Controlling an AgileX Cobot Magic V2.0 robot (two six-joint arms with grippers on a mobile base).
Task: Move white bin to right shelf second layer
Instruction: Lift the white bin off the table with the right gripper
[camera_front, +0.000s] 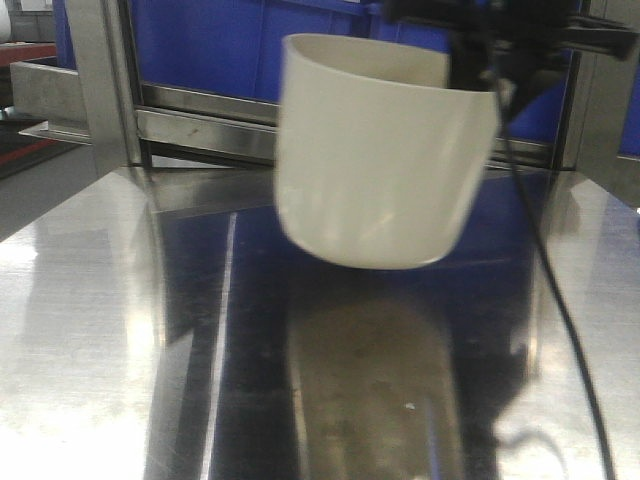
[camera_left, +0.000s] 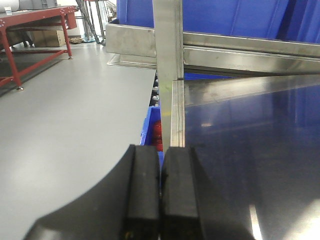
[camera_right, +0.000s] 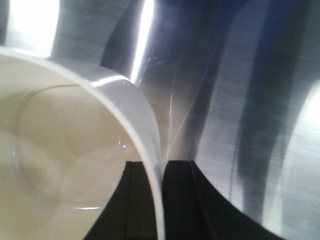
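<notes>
A: Front view first. Surroundings?

B: Blue crates (camera_front: 200, 45) across the upper frame, behind a dull steel shelf rail (camera_front: 200, 125). Black cable (camera_front: 545, 260) dangling down the right side, passing just beside the load and on over the counter (camera_front: 90, 330).

A: And the load?

B: White bin (camera_front: 380, 160), upper centre, hanging in the air clear of the counter, slightly tilted. Gripped at the right end of the rim by the right pincer (camera_front: 490, 70), upper right. Glossy cream plastic, rounded corners, tapering to a rounded base. Smeared reflection on the mirror-like steel below.

A: Left wrist view?

B: Left pincer (camera_left: 161, 195) at bottom centre, black rubber pads pressed flat together, holding nothing. Ahead, the counter's left edge meeting a steel post (camera_left: 168, 40). More blue crates along the top. Grey floor (camera_left: 75, 110) filling the left, a red steel frame (camera_left: 35, 20) in the upper left corner. Another blue crate (camera_left: 150, 130) tucked under the counter's edge.

A: Right wrist view?

B: Clamped on the bin's wall at lower centre: one black pad inside the tub, the other outside, thin rim running up between them. Bin across the left half, smooth and shiny inside, rounded floor. Brushed steel counter, streaked with bright glare and dark blue reflections, across the top and right.
</notes>
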